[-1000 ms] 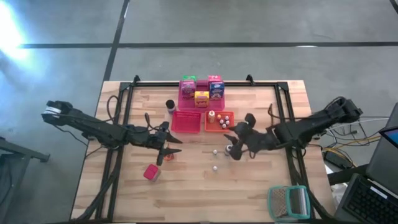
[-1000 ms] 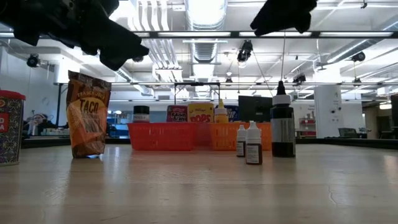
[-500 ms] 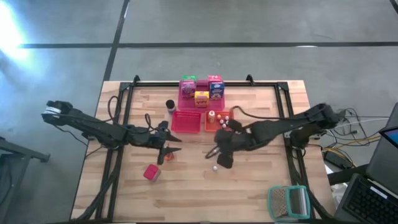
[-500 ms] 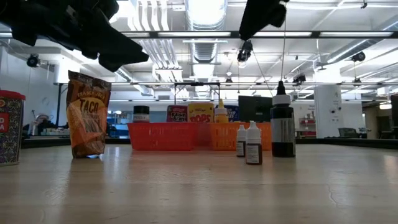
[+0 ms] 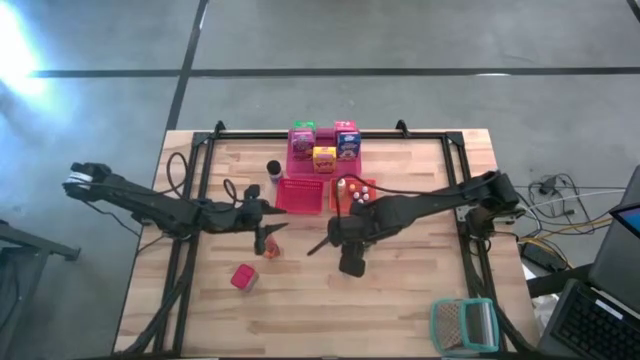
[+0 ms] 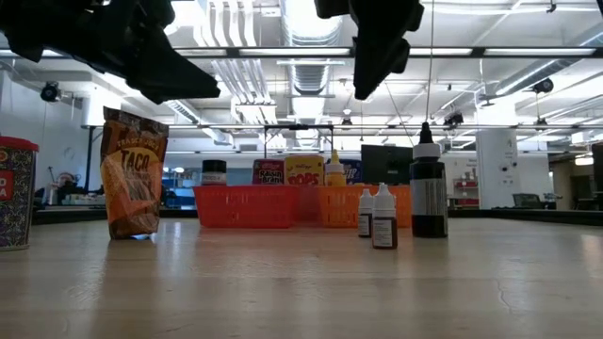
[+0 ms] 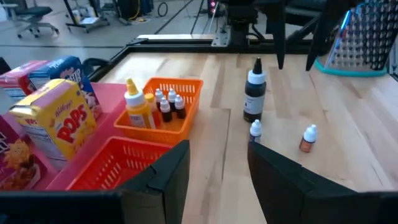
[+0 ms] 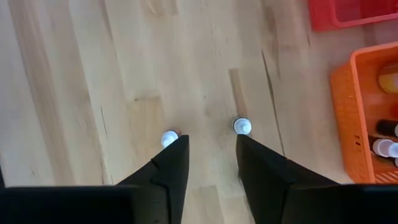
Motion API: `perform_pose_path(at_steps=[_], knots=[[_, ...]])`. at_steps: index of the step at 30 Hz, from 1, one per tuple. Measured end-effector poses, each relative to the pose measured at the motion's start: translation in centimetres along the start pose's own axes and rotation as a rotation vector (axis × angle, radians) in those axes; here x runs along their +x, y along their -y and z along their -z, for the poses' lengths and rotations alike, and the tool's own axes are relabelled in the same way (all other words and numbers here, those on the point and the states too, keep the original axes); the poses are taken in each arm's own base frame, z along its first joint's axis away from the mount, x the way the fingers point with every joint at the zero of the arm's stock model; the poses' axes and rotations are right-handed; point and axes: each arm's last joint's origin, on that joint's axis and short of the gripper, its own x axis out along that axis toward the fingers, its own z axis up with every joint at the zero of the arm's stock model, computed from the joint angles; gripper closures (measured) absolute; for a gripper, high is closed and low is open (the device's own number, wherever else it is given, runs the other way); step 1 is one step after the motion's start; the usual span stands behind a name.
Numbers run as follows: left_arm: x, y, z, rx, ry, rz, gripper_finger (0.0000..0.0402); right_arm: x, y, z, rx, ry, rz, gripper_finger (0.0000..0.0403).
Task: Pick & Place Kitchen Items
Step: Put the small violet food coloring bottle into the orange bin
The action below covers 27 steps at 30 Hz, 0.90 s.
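Two small white-capped bottles (image 8: 169,138) (image 8: 242,126) stand upright on the wooden table, right below my right gripper (image 8: 209,140), which is open and empty above them (image 5: 328,243). A taller dark bottle (image 6: 427,188) stands beside them. My left gripper (image 7: 217,149) is open and empty, above the table left of centre (image 5: 268,232), next to a standing taco bag (image 6: 132,174). A red can (image 5: 242,277) stands nearer the front. Colourful cartons (image 5: 322,148) stand on a pink tray at the back.
A red basket (image 5: 300,195) and an orange basket (image 5: 357,192) with small bottles sit behind the grippers. A dark jar (image 5: 273,170) stands left of the red basket. A teal-framed mesh thing (image 5: 463,325) lies at the front right corner. Black rails (image 5: 200,170) run along the table's sides.
My right gripper has swept toward the table's left edge, from right of the small bottles to a place over them, and it shows lower in the low view. The bottles and the other items have stayed in place.
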Motion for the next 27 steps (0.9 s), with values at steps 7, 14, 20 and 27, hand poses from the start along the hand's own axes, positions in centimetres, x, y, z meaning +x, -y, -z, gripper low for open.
perform_pose_path(at_steps=[7,14,20,27], knots=[[-0.1,-0.2,0.0,0.002,0.0,-0.055,0.0234,1.0,0.0,0.0,-0.017,-0.023,0.011,0.0243],[-0.4,-0.3,-0.1,0.002,-0.001,-0.063,0.0234,3.5,0.4,-0.3,-0.029,-0.089,0.003,0.0225],[-0.4,-0.4,0.4,0.016,-0.047,-0.072,0.0234,5.2,0.8,-0.4,-0.042,-0.138,0.009,0.0217],[-0.5,-0.5,0.4,0.021,-0.052,-0.086,0.0234,6.3,1.5,-0.6,-0.05,-0.166,0.024,0.0223]])
